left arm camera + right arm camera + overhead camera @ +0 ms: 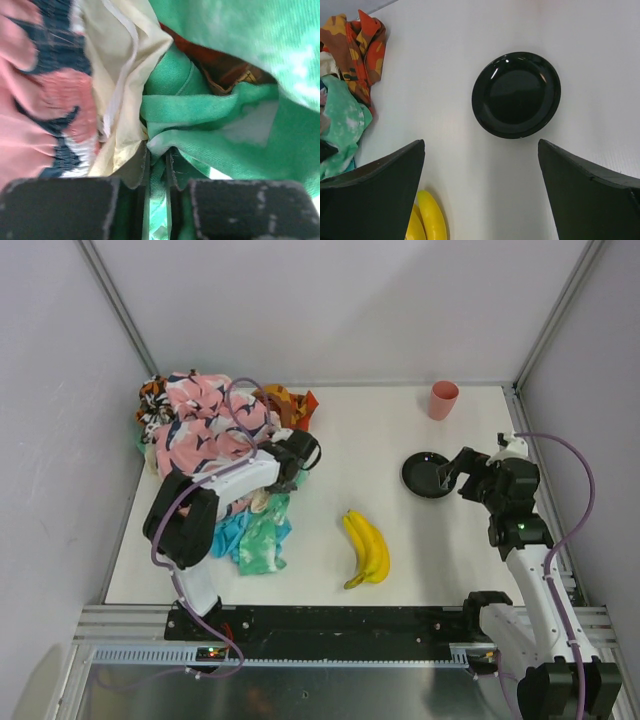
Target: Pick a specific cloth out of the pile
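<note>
On my overhead feed the left gripper [287, 462] is down at the near edge of the pile [205, 420]. Its wrist camera shows the two fingers [144, 200] pressed almost together on a fold of green fabric. That fabric looks like part of the mint-green cloth [266, 538] mottled with white, though I cannot be sure it is the same piece. In that wrist view, the pink cloth [45, 100] with navy shapes and a cream cloth [117, 60] crowd in on the left. The turquoise-blue cloth [224, 534] lies on the table [360, 440] at the near side of the heap. It is touching the mint-green one and partly under the left arm's forearm, and it is not in the grip. My right gripper [481, 145] hangs spread wide with nothing in it, above the table next to the black plate [516, 95]. The banana bunch [366, 548] lies between the two arms. A pink cup [443, 400] stands upright near the far edge, beyond the plate, and an orange patterned cloth [360, 45] sits at the pile's far right side.
</note>
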You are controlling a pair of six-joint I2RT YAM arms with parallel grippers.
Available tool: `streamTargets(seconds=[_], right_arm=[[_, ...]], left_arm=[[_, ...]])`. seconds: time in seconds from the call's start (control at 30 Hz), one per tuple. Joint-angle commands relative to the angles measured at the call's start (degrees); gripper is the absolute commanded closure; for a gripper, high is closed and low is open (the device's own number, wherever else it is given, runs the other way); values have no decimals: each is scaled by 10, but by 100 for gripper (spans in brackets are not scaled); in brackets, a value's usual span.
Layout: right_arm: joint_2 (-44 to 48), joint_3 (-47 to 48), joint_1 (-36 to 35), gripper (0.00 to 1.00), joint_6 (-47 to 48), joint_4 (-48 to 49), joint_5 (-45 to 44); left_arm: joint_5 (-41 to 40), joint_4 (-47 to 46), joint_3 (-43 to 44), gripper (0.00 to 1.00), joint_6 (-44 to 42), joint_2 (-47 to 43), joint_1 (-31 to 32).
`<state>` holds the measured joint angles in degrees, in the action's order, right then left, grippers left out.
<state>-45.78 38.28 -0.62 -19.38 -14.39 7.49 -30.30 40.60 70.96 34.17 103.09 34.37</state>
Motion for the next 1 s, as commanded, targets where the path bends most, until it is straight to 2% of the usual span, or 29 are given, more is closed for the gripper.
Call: streamTargets(seconds=[0.0, 0.2, 0.33, 0.47, 0.57, 0.67, 0.77, 0.97], right_arm=[[-9, 1, -9, 1, 17, 34, 34], [-45, 0, -120, 1, 63, 87, -7], [-95, 0, -202, 1, 85, 168, 26], [-177, 14, -303, 1, 97, 267, 82], [-271, 48, -383, 1, 100, 340, 90], [-404, 125, -446, 1, 92, 397, 126], [-533, 217, -489, 1, 93, 408, 154], [-709, 415, -562, 1, 143, 319, 114]], left_arm=[[-100, 23, 64, 93, -6, -67, -60], [-136, 21, 167, 96, -44, -104, -193], [-165, 21, 231, 97, -49, -74, -292], [-106, 20, 265, 97, -24, -41, -383], [-61, 21, 278, 97, -8, -13, -422], [-31, 21, 279, 98, 6, 8, -442], [-8, 21, 280, 98, 14, 25, -458], [15, 21, 281, 98, 19, 46, -470]])
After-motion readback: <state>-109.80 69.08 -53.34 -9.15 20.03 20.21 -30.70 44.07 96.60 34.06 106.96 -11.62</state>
